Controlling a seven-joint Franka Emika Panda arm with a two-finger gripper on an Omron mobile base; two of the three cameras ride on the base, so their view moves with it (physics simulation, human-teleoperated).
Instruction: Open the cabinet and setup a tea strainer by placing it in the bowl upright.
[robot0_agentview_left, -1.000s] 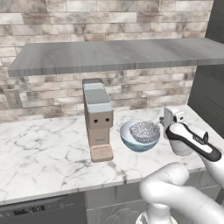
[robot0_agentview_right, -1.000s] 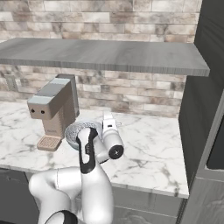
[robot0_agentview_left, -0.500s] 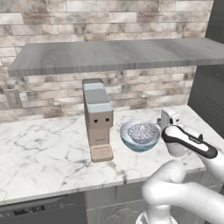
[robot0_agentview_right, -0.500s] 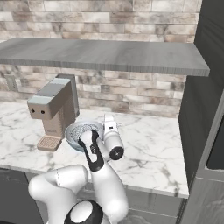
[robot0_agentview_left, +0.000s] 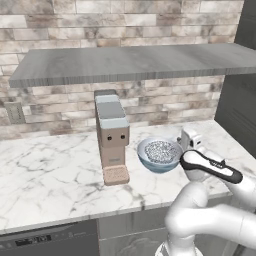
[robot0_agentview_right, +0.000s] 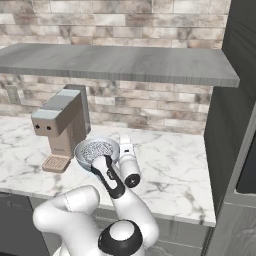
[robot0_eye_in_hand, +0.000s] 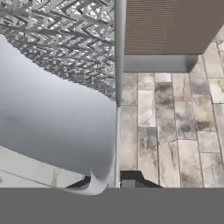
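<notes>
From behind on the left, one smooth blue-grey round bowl (robot0_agentview_left: 159, 160) sits on the white marble counter (robot0_agentview_left: 50, 175), just right of a single beige box-shaped coffee machine (robot0_agentview_left: 112, 135). One silver-grey wire-mesh tea strainer (robot0_agentview_left: 160, 151) rests inside the bowl, its mesh cup facing up. The white arm's gripper (robot0_agentview_left: 183, 141) sits at the bowl's right rim; the wrist covers its fingertips, so from here I cannot tell how they stand. One long grey shelf (robot0_agentview_left: 135, 62) runs above, along the brick wall.

From behind on the right, the same one bowl (robot0_agentview_right: 96, 153) and one strainer (robot0_agentview_right: 97, 149) sit beside the coffee machine (robot0_agentview_right: 62, 125). The arm's dark-striped forearm crosses the front of the bowl and hides its near rim. The gripper (robot0_agentview_right: 124, 145) lies just right of the bowl; its tips are too small to read. A dark tall cabinet (robot0_agentview_right: 235, 100) is cut off at the right edge.

From the hand, the bowl's pale wall (robot0_eye_in_hand: 57, 127) and the strainer's mesh (robot0_eye_in_hand: 65, 39) are both cut off by the frame. A thin upright grey strip, likely the strainer's handle, runs down the middle. The fingers (robot0_eye_in_hand: 131, 178) look pressed nearly together at the bottom, with that thin strip running down between them.
</notes>
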